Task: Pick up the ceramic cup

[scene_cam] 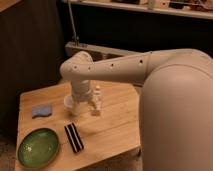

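Ceramic cup [68, 102] just beside gripper [86, 110]

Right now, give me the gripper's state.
Gripper: well above the table, close to the ceramic cup; it is part open, with nothing seen held in it.
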{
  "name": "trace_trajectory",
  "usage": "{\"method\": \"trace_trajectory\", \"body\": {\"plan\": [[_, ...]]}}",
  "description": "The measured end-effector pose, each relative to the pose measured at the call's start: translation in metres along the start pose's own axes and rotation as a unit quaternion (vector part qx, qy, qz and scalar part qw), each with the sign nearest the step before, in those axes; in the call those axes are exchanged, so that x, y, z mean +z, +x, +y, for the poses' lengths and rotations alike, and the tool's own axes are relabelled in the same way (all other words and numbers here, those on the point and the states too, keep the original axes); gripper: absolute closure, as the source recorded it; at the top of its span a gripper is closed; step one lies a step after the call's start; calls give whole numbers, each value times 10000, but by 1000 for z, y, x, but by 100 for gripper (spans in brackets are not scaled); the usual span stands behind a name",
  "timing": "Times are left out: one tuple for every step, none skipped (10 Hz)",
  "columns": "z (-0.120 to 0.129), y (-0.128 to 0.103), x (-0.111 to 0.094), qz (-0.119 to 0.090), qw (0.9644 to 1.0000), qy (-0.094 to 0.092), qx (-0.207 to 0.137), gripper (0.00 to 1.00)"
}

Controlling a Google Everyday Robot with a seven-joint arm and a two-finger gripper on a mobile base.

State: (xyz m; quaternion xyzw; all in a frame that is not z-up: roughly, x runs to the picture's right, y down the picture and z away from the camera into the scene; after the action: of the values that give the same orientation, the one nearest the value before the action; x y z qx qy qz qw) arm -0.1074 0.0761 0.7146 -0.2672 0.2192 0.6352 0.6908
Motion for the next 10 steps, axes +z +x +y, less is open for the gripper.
{"method": "trace_trajectory", "body": {"plan": [[-3,-9,-4,-102,9999,-53,-34,35],[-9,-23,-11,-254,9995,-181,-73,35],[-24,-45,-21,-500,9981,-361,-96,35],[-36,-59,-28,-668,9965,-503,-82,35],[-46,-70,-32,-801,9949,-618,-44,35],[-58,-81,-34,-929,9927,-766,14,35],[-67,-90,-36,-1031,9901,-955,62,35],[-69,-94,-37,-1078,9874,-1160,45,35],[-69,-99,-36,-1084,9830,-1483,-20,35],[-69,-101,-31,-1018,9779,-1824,-84,35]]}}
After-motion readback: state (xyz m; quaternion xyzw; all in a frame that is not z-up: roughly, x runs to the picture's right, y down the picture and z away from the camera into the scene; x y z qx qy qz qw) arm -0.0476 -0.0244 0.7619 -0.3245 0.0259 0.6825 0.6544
